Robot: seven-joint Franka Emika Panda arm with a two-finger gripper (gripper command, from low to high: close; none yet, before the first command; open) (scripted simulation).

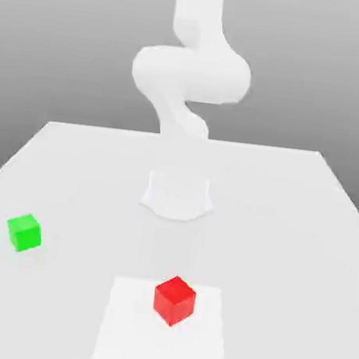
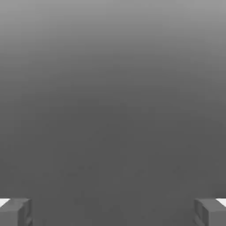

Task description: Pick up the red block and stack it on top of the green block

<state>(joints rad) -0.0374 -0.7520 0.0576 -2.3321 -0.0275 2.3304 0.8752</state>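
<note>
Fingertips (image 2: 16,212) of grey metal sit at the two lower corners of the hand view, set wide apart, so the gripper (image 2: 113,214) stands fully open with nothing between its jaws. Between them lies only a smooth grey gradient.

In the exterior view the white arm (image 1: 191,74) rises in the upper centre of the frame, bending in a thick curve above its round base (image 1: 177,196), which stands on the pale table (image 1: 287,226) a little below the frame's middle.

The red block (image 1: 174,299) sits in the lower centre of the exterior view, on a lighter square patch (image 1: 127,326) of the tabletop, turned so one corner faces the camera. It is well apart from the arm's base and untouched.

The green block (image 1: 24,232) rests at the exterior view's left, in the lower left part of the frame, slightly higher in the picture than the red one and well apart from it. Both cubes lie flat on the table.
</note>
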